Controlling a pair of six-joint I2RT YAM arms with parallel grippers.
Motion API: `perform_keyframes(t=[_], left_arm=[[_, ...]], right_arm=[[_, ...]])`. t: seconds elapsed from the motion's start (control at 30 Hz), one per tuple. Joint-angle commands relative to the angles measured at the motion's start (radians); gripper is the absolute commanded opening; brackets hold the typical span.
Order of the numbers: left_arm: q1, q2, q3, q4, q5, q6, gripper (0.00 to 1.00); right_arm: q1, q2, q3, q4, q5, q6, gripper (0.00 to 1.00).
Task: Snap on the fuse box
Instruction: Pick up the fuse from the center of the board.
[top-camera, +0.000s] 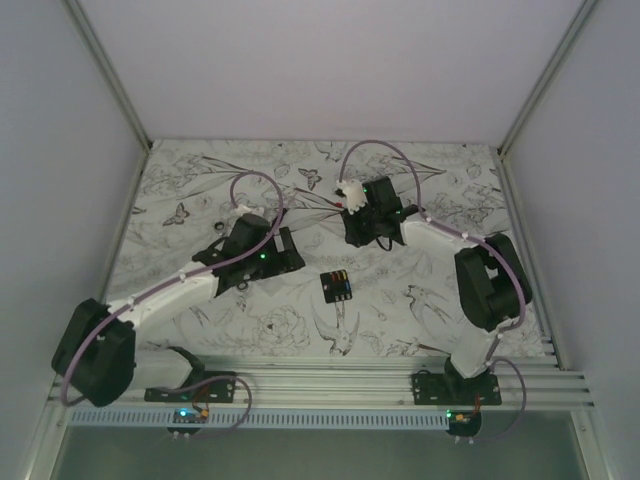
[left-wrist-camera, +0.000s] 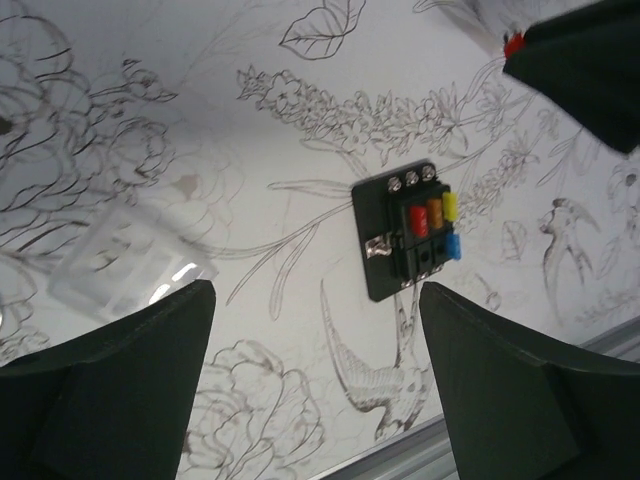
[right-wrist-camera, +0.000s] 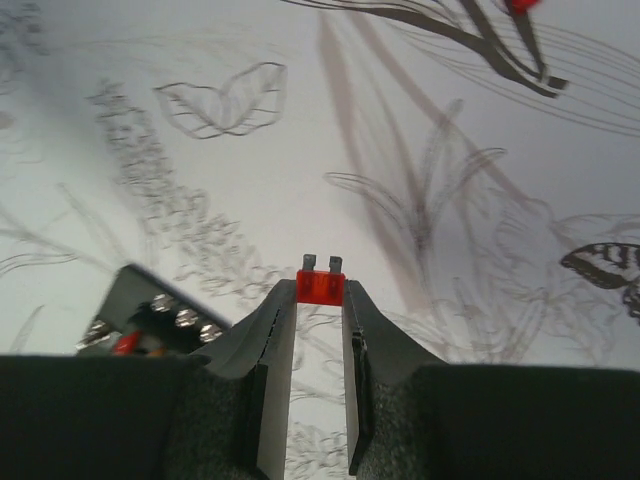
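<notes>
Where the small black square plastic fuse box (top-camera: 338, 286) is lying: flat on the floral-print surface (top-camera: 455, 185), between both arms, untouched.
Left jaws: standing wide apart beside it, gripping nothing.
Right jaws: pinching a small red blade fuse (right-wrist-camera: 320, 288).

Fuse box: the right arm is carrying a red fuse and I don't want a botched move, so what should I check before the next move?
1. Fuse gripped: ok. The red fuse is pinched between the right gripper tips, prongs pointing outward.
2. Box seated: ok. The fuse box lies flat on the table, fuses facing up.
3. Right gripper lined up over the box: not ok. The box sits off to its side.
4. Left gripper clear: ok. It is open and empty above the table.
5. Free slot for the fuse: cannot tell.
6. Clear plastic piece out of the way: ok. It lies apart from the box.
</notes>
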Motion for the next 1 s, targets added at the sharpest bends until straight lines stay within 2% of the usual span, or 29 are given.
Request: perform_keyframes(t=[0.0,0.13,0.33,0.5,0.97], left_arm=[[0.013,0.089,0.05,0.094,0.065,-0.075,0.84],[0.016,0.141,0.076,0.147,0.086,-0.121,0.76],[0.018,0.168,0.098,0.192,0.086,-0.191,0.55],[0.018,0.176,0.088,0.234,0.062,-0.236,0.45],[0.015,0.197,0.085,0.298,0.067,-0.286,0.33]], right_arm=[[0.05,-0.087,-0.058,0.116,-0.072,0.043,0.23],[0.084,-0.15,-0.106,0.159,-0.129,0.069,0.24],[0.121,-0.209,-0.151,0.22,-0.19,0.1,0.24],[0.133,-0.218,-0.161,0.241,-0.223,0.111,0.24],[0.158,-0.192,-0.172,0.332,-0.321,0.174,0.24]])
